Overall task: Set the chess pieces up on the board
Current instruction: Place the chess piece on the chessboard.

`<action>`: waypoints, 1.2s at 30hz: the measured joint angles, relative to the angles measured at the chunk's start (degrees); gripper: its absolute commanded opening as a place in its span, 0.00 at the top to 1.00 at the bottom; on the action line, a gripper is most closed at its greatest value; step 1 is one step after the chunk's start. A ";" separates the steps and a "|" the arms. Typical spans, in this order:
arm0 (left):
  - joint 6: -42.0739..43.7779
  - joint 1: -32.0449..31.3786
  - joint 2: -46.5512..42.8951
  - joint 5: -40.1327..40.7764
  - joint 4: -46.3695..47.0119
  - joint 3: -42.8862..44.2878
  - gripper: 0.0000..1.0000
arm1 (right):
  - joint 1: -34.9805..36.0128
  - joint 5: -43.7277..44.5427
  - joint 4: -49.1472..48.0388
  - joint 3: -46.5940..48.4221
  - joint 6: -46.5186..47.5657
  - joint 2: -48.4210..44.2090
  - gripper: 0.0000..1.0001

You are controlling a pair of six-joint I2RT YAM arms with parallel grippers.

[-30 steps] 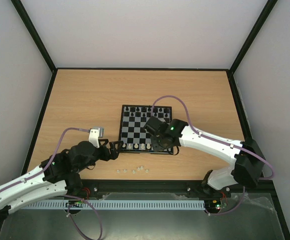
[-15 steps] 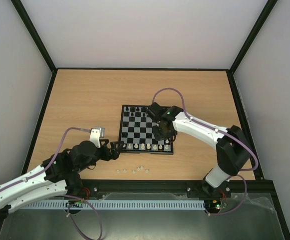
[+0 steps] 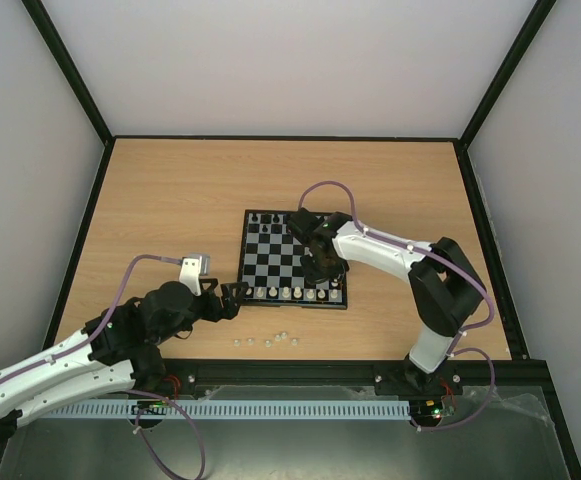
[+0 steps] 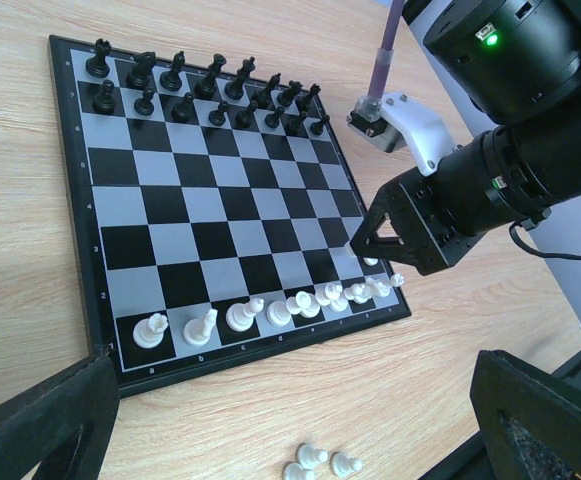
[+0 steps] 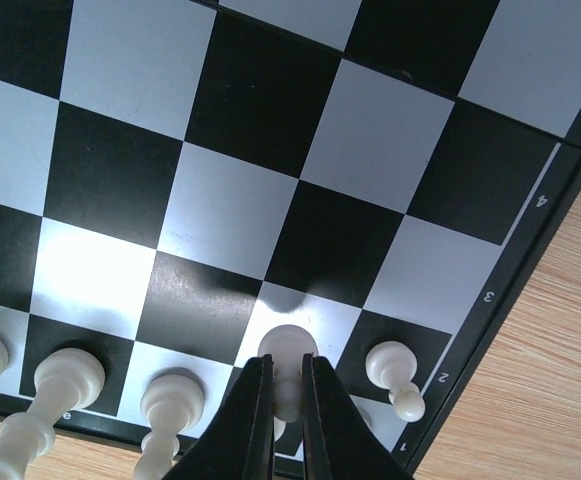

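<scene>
One white pawn (image 5: 288, 350) pinched in near-shut right tool (image 5: 287, 392), low over board (image 5: 228, 212) square; placed pawn (image 5: 394, 372) just right of tool. Step: seating pawn. Next: part fingers slightly, lift straight clear. Left tool (image 3: 230, 295) wide open, empty.

High rear camera and both close wrist cameras share the board (image 3: 275, 262).

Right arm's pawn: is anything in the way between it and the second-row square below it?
Nothing visible does. The right gripper is shut on the pawn, its base over a pale second-row square of the board that holds no other piece. The neighbouring pawn stands apart on the next dark square.
</scene>
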State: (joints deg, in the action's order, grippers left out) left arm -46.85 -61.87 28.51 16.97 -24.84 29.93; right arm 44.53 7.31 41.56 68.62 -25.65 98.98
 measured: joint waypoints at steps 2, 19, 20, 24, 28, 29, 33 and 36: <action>0.00 0.00 0.00 0.00 0.00 0.00 0.01 | -0.02 0.00 -0.11 0.00 0.02 0.28 0.97; 0.00 0.00 0.00 0.02 0.00 0.00 0.01 | -0.09 -0.02 -0.85 -0.55 0.17 1.42 0.96; 0.00 0.00 0.00 0.02 0.02 0.00 0.01 | -0.11 0.00 -0.90 -0.70 0.17 1.42 0.96; 0.00 0.00 0.00 0.02 0.02 0.00 0.01 | -0.17 -0.02 -1.05 -1.53 0.17 1.42 0.95; 0.00 0.00 0.00 0.02 0.00 0.00 0.01 | -0.17 -0.07 -1.22 -2.05 0.17 1.42 0.95; 0.00 0.00 0.00 0.02 0.02 0.00 0.01 | -0.20 -0.07 -1.25 -2.05 0.17 1.42 0.95; 0.00 0.00 0.00 0.02 0.00 0.00 0.01 | -0.22 -0.17 -1.40 -2.05 0.20 1.42 0.93; 0.00 0.00 0.00 0.02 0.00 0.00 0.01 | -0.22 -0.20 -1.46 -2.05 0.22 1.42 0.87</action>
State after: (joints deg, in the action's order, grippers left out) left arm -46.85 -61.87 28.51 16.99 -24.84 29.93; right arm 44.31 7.11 40.10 66.57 -25.43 100.40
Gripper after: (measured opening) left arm 0.992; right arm 0.076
